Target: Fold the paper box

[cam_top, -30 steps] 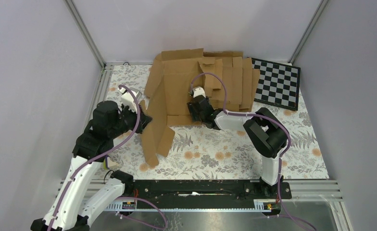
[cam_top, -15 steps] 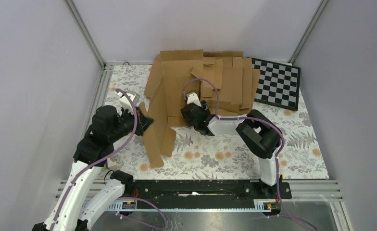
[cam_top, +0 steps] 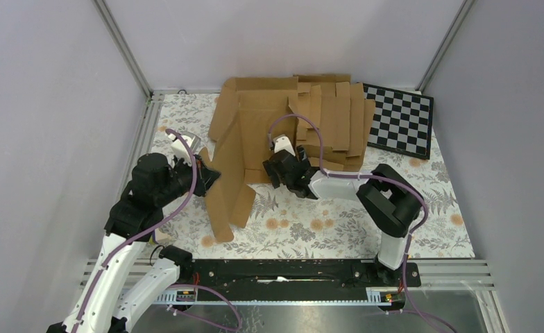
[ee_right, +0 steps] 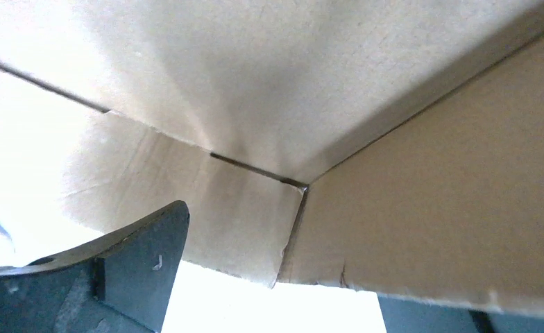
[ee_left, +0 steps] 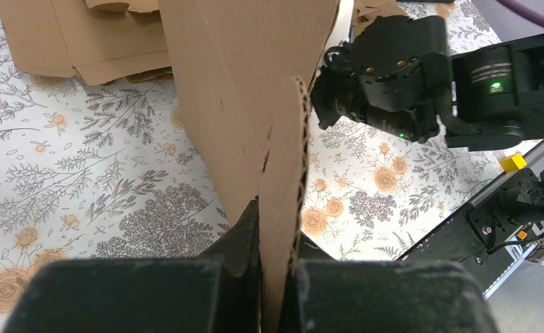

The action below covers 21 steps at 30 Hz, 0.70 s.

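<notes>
Jaws of left gripper [ee_left: 273, 277] are clamped on a flap of the box [cam_top: 252, 139], right gripper [cam_top: 276, 171] is spread wide; wall-raising is judged underway, a fresh right grip is needed next.

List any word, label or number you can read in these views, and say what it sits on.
No text is legible.
Small white print on the right arm's wrist housing, above its green light, is too small and blurred to read.
The paper box, the stack of cardboard blanks and the checkerboard show no print.
</notes>
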Each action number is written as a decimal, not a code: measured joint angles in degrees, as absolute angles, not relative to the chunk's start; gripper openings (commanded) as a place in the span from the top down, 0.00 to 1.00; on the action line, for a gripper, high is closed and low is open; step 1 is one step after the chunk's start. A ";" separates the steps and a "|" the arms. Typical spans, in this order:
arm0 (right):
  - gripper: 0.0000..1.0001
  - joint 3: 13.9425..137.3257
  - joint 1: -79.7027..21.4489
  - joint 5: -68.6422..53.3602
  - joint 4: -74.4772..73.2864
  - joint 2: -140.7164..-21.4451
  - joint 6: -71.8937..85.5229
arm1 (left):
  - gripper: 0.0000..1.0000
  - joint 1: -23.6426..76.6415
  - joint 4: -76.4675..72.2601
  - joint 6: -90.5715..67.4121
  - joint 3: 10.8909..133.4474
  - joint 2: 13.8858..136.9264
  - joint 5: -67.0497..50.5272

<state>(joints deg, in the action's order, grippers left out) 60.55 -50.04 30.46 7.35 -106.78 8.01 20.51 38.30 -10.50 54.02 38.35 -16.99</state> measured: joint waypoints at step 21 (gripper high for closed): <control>1.00 38.83 -51.03 16.36 17.78 -77.93 7.25 | 1.00 20.56 39.55 -9.89 54.26 37.91 -15.33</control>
<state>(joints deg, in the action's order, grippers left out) 38.83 -51.03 16.36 17.78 -77.93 7.25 20.56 39.55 -9.89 54.26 37.91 -15.33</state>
